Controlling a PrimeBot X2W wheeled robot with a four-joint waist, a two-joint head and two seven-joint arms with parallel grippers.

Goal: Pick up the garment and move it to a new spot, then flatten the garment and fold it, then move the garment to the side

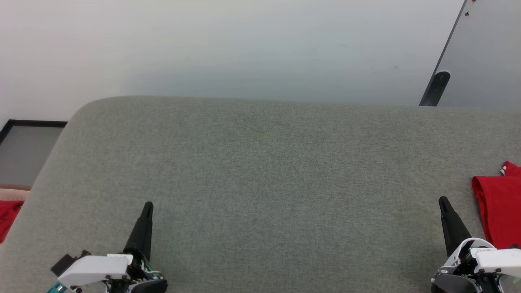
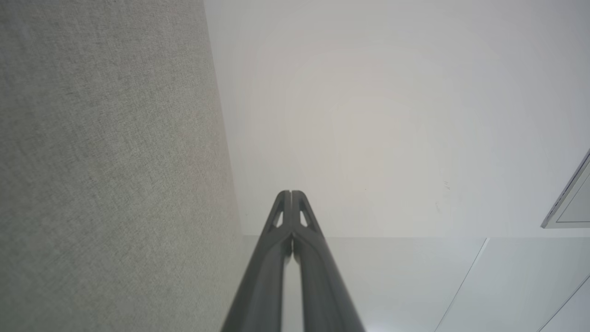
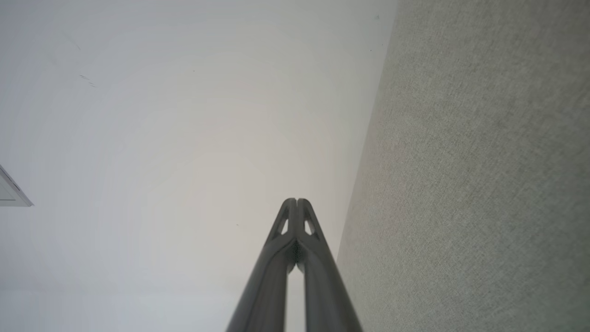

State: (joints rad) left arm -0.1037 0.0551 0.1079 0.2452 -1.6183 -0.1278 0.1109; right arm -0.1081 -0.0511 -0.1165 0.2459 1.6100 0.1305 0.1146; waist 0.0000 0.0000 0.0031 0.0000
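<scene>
The garment (image 1: 498,211) lies at the right edge of the head view on the grey surface (image 1: 260,171): red cloth with a bit of white striped trim at its top, cut off by the frame. My right gripper (image 1: 443,201) is just left of it, shut and empty, its tips apart from the cloth. Far to the left, my left gripper (image 1: 148,205) is also shut with nothing in it. The left gripper (image 2: 291,193) and the right gripper (image 3: 297,201) show their fingers pressed together in the wrist views, beside the grey surface (image 2: 92,161) (image 3: 484,161).
A plain red cloth scrap (image 1: 8,215) lies beyond the surface's left edge, below a dark-framed panel (image 1: 28,150). A grey slanted panel (image 1: 480,61) stands at the top right. A pale wall rises behind the surface's far edge.
</scene>
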